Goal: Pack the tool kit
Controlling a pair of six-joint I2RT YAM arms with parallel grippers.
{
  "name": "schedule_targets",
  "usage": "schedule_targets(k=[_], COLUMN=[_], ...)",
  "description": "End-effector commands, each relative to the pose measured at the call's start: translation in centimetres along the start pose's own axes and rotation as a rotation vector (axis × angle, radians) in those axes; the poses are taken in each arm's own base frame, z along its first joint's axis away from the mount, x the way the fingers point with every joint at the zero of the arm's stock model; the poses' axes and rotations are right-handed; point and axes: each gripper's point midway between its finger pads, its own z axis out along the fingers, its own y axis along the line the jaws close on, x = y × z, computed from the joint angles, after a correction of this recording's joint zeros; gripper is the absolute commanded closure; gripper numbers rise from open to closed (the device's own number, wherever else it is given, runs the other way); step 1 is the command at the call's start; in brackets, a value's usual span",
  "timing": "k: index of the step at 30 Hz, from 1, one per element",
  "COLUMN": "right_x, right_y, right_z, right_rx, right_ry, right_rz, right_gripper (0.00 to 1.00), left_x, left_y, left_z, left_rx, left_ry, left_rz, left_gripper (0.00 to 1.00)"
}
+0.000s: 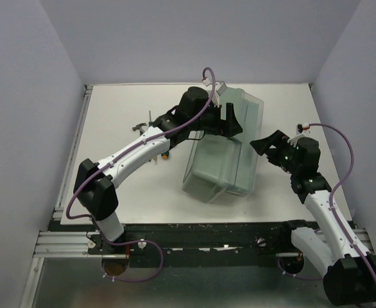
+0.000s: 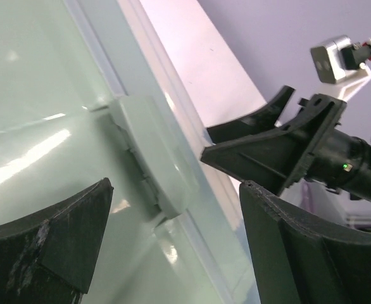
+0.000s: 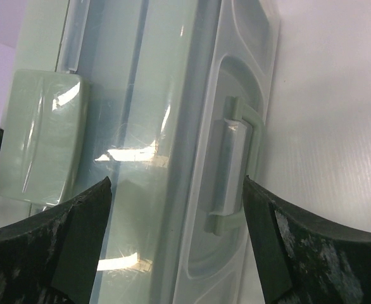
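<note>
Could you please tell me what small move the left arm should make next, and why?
Probably close the left gripper on the latch: it sits between the open fingers, and the toolbox looks shut, so nothing can be packed yet.

Top camera: high at near edge, tilted down across whole table (image 1: 111, 109); far back, widest view. Left wrist camera: hard against toolbox (image 2: 46, 95) wall, peering between own fingers (image 2: 52, 234) rightward at right gripper (image 2: 206, 143). Right wrist camera: close too, facing left onto toolbox handle (image 3: 236, 164). Toolbox common to all three; right gripper shared by top, left wrist.
</note>
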Motion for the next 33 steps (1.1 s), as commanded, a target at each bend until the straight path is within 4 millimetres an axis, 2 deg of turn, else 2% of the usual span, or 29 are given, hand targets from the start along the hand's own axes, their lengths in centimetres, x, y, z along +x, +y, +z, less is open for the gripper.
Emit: schedule_targets(k=[1, 6, 10, 18, 20, 22, 26, 33], right_x=[3.7, 4.1, 4.9, 6.4, 6.4, 6.1, 5.0, 3.8], right_y=[-2.8, -1.4, -1.5, 0.0, 0.4, 1.1, 2.5, 3.9], right_z=[-0.9, -0.7, -0.4, 0.0, -0.1, -0.2, -0.4, -0.4], right_rx=[0.116, 0.058, 0.047, -0.072, -0.096, -0.130, -0.185, -0.231], right_ry=[0.158, 0.203, 0.224, 0.259, 0.261, 0.251, 0.222, 0.195], right_rz=[-0.020, 0.009, 0.044, 0.139, 0.141, 0.133, 0.142, 0.137], right_gripper=[0.06, 0.06, 0.07, 0.14, 0.17, 0.20, 0.22, 0.27], left_x=[-1.8, -1.4, 0.5, 4.4, 5.0, 5.9, 8.0, 13.6], left_y=[2.0, 3.8, 6.1, 8.3, 8.3, 8.7, 10.7, 15.0], left_z=[-3.3, -4.9, -5.6, -5.6, -5.3, -5.1, -5.2, -5.8], left_rx=[-0.153, -0.211, -0.232, -0.188, -0.151, -0.151, -0.208, -0.319], left_ry=[-0.043, -0.046, -0.007, 0.048, 0.053, 0.071, 0.108, 0.218], left_rz=[0.138, 0.152, 0.095, -0.011, -0.040, -0.067, -0.102, -0.172], left_gripper=[0.05, 0.02, 0.01, 0.02, 0.08, 0.21, 0.39, 0.48])
